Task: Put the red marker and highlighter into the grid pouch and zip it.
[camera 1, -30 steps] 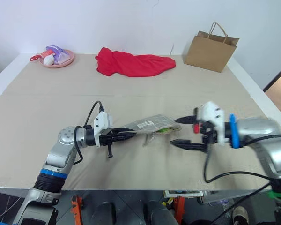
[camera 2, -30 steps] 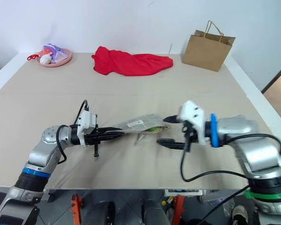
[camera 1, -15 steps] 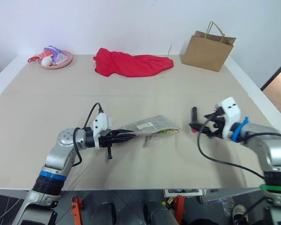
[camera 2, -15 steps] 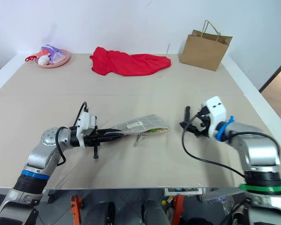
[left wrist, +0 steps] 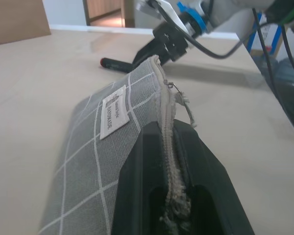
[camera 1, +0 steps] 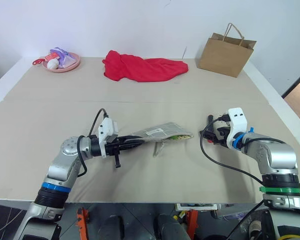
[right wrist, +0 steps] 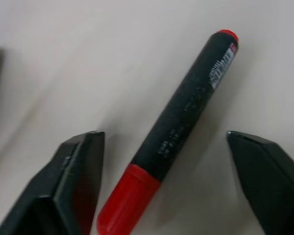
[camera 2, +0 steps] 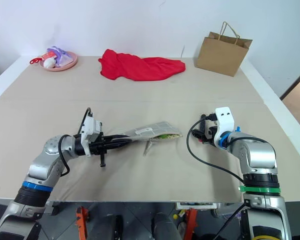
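Your right end effector (right wrist: 161, 191) is spread wide and empty, its two black fingers (right wrist: 73, 181) straddling the red marker (right wrist: 179, 125), which lies flat on the surface (camera 1: 155, 85) between them with no contact on either side. A second ago this arm was up in the middle, right at the mouth of the grid pouch (camera 1: 162, 133); now it has swung out to your right and dropped low over the marker, well apart from the pouch.

Your left end effector (left wrist: 174, 196) is clenched on the zipper edge of the grid pouch, same grip and same spot as before, holding the pouch off the surface, its open mouth pointing toward the right arm. The metal zipper pull (left wrist: 183, 100) dangles beside the teeth, and the white label (left wrist: 113, 111) faces up.

Look into the open end: the highlighter (camera 1: 179, 137) shows green just inside the pouch.

Further back, unchanged, you have the red cloth (camera 1: 142, 67), the brown paper bag (camera 1: 225, 50) on the right, and the pink dish (camera 1: 62, 61) in the far left corner.
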You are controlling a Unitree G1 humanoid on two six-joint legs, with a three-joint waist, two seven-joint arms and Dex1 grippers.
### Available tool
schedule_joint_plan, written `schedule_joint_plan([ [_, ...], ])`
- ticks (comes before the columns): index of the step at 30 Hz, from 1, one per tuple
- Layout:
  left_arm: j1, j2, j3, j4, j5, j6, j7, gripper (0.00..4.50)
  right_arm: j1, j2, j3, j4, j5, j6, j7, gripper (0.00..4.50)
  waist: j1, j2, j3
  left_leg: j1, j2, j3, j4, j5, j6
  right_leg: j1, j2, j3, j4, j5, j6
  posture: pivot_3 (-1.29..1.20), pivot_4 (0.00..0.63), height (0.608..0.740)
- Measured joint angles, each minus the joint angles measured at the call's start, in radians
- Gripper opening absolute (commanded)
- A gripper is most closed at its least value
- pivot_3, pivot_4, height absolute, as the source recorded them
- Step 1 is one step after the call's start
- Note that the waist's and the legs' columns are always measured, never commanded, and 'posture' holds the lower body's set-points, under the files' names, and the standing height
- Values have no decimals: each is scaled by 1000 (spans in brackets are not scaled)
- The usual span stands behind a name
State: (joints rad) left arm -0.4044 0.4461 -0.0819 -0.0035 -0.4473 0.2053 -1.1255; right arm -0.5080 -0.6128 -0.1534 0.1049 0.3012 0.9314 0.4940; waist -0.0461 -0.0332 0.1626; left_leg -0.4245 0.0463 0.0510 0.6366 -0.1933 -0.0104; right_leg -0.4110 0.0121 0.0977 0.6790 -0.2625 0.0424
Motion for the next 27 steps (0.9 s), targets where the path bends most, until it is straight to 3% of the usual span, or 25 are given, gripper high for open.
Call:
schedule_joint_plan([
  [4,-5,0,16,-7,-36,42,14,0,12,-3,-1,-2,-1,-12,10,1254,0,0,0,0,0,0,0,0,0,0,0,0,0,0,0,0,150,740],
  [6,-8,0,17,-7,-45,60,15,0,18,-4,-1,-9,-1,-15,21,598,-2,0,0,0,0,0,0,0,0,0,0,0,0,0,0,0,150,740],
  [14,-11,11,17,-8,-52,74,2,0,44,-36,5,-107,1,-177,125,599,-2,0,0,0,0,0,0,0,0,0,0,0,0,-1,1,0,150,740],
  [20,-11,13,11,-8,-40,63,-3,0,77,-235,-33,-318,95,-285,372,599,1,0,0,0,0,0,0,0,0,1,-1,0,-1,-2,2,0,150,740],
  [24,-12,10,6,-9,-32,55,-5,0,220,-472,-51,-459,132,-305,580,599,6,0,1,0,0,-1,0,-1,0,2,-2,-2,-3,-2,2,0,150,740],
  [27,-11,8,2,-10,-30,54,-2,0,282,-527,-40,-478,103,-336,623,599,-1,0,1,2,0,0,0,-1,0,2,-2,1,-2,-1,2,0,150,740],
])
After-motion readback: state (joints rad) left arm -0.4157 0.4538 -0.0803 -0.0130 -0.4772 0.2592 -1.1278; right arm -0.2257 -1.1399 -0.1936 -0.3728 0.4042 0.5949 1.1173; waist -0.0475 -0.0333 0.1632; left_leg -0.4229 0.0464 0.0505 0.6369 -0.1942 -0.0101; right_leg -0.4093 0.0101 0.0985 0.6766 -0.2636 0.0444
